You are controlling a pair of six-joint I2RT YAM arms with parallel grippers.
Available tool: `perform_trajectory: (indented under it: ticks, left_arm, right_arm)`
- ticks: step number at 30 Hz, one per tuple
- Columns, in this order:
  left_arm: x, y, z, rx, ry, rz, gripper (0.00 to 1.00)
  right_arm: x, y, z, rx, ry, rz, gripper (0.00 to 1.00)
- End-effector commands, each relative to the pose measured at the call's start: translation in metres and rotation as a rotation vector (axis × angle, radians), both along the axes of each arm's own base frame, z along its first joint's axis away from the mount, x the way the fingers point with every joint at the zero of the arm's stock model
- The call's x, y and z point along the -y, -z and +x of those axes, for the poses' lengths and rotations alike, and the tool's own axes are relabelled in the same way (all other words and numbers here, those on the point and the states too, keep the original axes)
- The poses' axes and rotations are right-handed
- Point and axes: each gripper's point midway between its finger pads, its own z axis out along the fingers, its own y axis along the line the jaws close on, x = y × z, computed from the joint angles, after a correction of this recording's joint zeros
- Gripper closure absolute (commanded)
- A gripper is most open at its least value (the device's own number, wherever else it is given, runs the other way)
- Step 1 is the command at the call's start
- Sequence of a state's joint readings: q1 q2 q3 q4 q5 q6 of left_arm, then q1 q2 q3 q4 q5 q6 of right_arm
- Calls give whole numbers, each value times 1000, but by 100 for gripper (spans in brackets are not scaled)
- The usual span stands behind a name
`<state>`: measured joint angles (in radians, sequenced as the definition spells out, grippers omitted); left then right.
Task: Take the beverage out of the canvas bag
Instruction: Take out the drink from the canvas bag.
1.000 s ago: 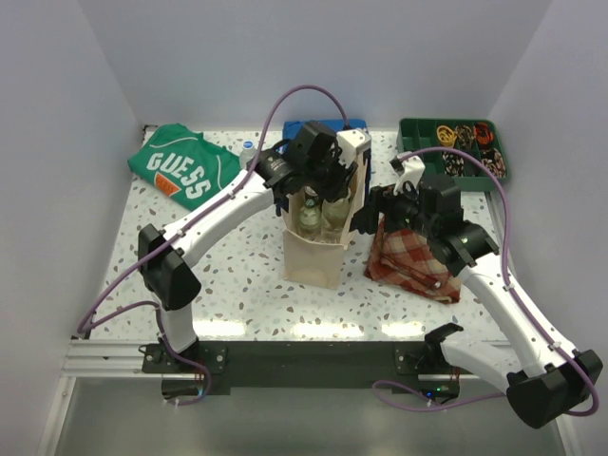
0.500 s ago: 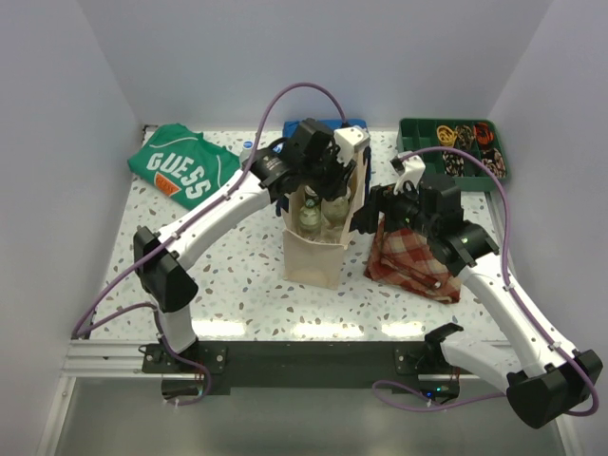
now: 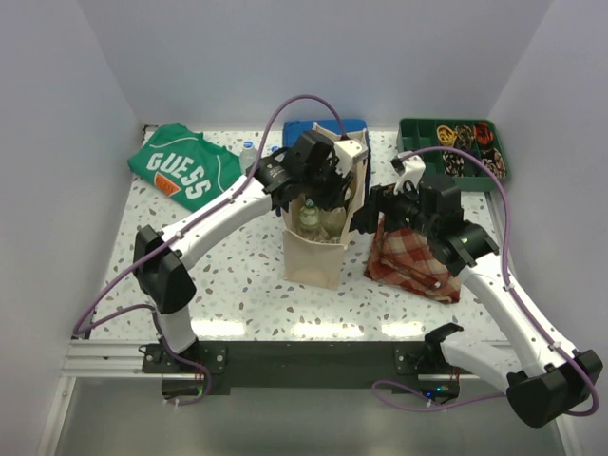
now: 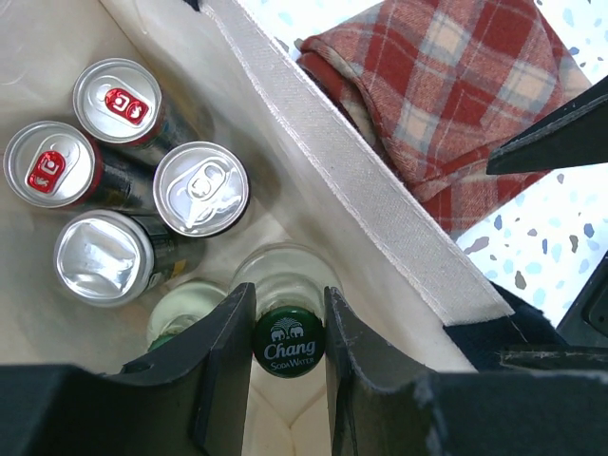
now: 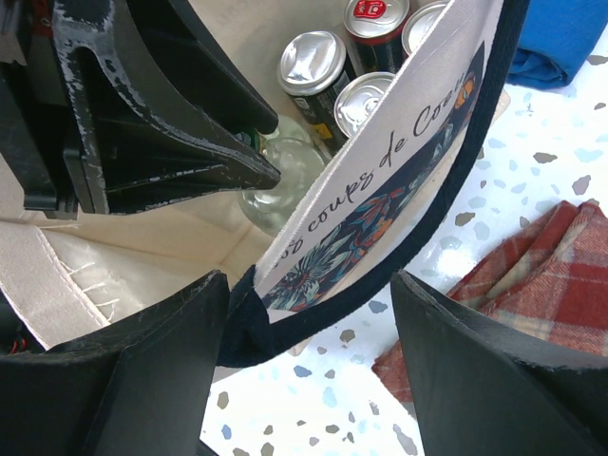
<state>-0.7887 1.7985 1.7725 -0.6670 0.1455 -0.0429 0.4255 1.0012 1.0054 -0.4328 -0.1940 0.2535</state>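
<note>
**Left claw on a bottle cap inside the bag**

At the middle of the top external view, the canvas bag (image 3: 313,258) is seen standing upright on the speckled surface (image 3: 237,280). The left claw (image 3: 319,197) is lowered into its open mouth from the upper left. The right claw (image 3: 367,218) is set at the bag's right edge, over the red plaid cloth (image 3: 418,258). A green T-shirt (image 3: 180,171) is laid at the upper left, a blue cloth (image 3: 328,126) behind the bag, and a green tray (image 3: 454,147) at the upper right.

In the left wrist view, the left claw (image 4: 288,304) is closed narrowly around the green cap of the beverage bottle (image 4: 289,344), with both fingers (image 4: 223,351) touching the cap. The bottle is held upright in the bag's bottom, low in the frame. A second bottle (image 4: 182,309) is just beside it, and four cans (image 4: 201,187) are grouped at the upper left.

In the right wrist view, the right claw (image 5: 312,302) is spread wide, with the bag's printed wall and navy edge passing between its fingers (image 5: 475,370). The navy edge is pressed against the left finger only.
</note>
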Motion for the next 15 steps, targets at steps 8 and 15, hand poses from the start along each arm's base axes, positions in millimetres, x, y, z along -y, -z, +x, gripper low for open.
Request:
perform_trajectory:
  ticks: [8, 15]
  left_arm:
    - [5, -133, 10, 257, -20, -247, 100]
    - [0, -156, 6, 293, -24, -279, 100]
  right_arm:
    - [-1, -11, 4, 45, 11, 26, 27]
    - [-1, -12, 5, 47, 14, 26, 27]
